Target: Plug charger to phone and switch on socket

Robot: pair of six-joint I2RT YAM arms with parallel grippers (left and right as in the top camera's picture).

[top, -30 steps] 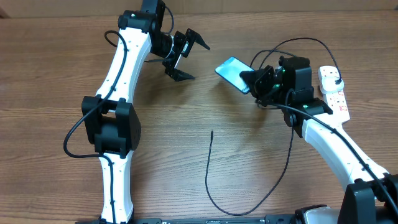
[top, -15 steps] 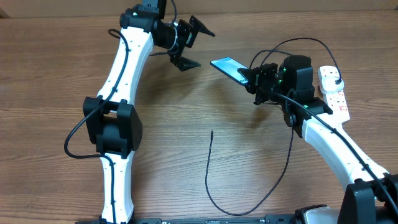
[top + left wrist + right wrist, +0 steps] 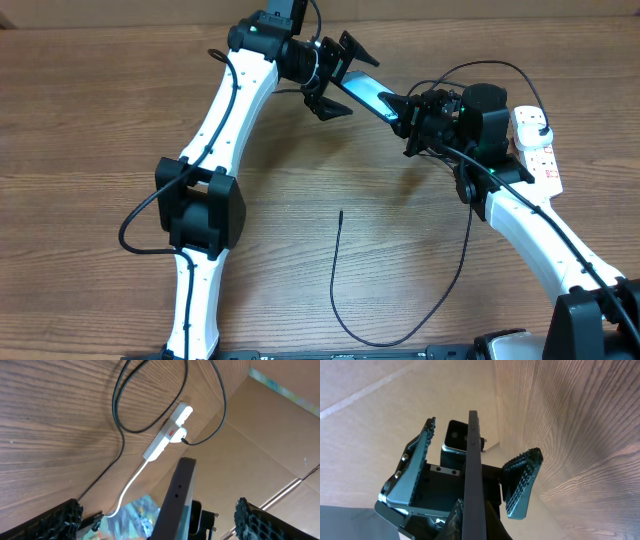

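Loose tip of charger (image 3: 335, 260) lies on bench (image 3: 100, 150), front-centre. Behind it, R end effector (image 3: 410, 112) clamps phone (image 3: 380, 100), raised off bench. L end effector (image 3: 358, 85), jaws wide apart, straddles phone's far end, prob. not touching. Socket (image 3: 537, 150) sits far right.

Bearings are from the centre of the table (image 3: 90, 200), overhead view.

- 12 to 1 o'clock: blocked. The phone (image 3: 370, 97) hangs above the wood between the spread fingers of the left gripper (image 3: 361, 86). Its other end is clamped in the right gripper (image 3: 408, 120).
- 2 o'clock: the socket (image 3: 538, 150) lies here.
- 5 to 6 o'clock: the charger (image 3: 345, 310) loops across the surface.
- 8 to 10 o'clock: bare wood, passable outside the left arm (image 3: 215, 130).
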